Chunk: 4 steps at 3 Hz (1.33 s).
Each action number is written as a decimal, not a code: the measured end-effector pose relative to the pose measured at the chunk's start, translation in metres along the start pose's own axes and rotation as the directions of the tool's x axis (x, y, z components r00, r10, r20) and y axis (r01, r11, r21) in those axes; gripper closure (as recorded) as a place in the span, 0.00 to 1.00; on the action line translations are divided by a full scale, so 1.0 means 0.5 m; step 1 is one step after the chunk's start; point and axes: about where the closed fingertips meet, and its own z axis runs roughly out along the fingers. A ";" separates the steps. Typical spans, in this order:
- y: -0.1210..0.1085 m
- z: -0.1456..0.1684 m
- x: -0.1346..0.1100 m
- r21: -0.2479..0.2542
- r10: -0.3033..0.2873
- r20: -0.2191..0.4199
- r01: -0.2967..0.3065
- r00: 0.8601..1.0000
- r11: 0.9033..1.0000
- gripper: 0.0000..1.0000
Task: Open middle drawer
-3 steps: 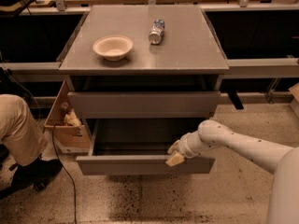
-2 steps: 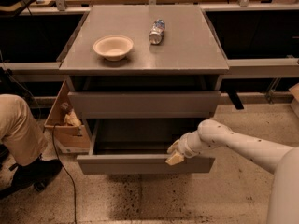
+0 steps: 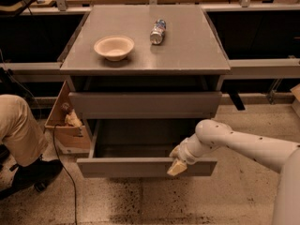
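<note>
The middle drawer (image 3: 140, 167) is the wide, shallow grey one, pulled well out of the cabinet, with its dark grey interior (image 3: 136, 137) showing. The taller-fronted top drawer (image 3: 145, 105) above it is pushed in. The lowest drawer is hidden under the open one. My gripper (image 3: 177, 165) sits on the top rim of the middle drawer's front, right of centre, and is shut on that rim. One pale finger (image 3: 175, 168) hangs over the front face. My white arm (image 3: 243, 144) reaches in from the right.
A beige bowl (image 3: 114, 47) and a lying can (image 3: 158, 31) are on the cabinet top (image 3: 187, 50). A person's leg (image 3: 18, 125) and shoe are at the left, next to a cardboard box (image 3: 65, 123) and a black cable (image 3: 65, 172). The floor is speckled.
</note>
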 end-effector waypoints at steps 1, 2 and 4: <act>0.023 -0.010 0.003 -0.027 -0.021 -0.032 0.020 0.999 0.999 0.15; 0.033 -0.017 0.004 -0.039 -0.035 -0.048 0.033 0.998 0.999 0.36; 0.036 -0.025 0.005 -0.038 -0.042 -0.061 0.040 0.997 0.998 0.06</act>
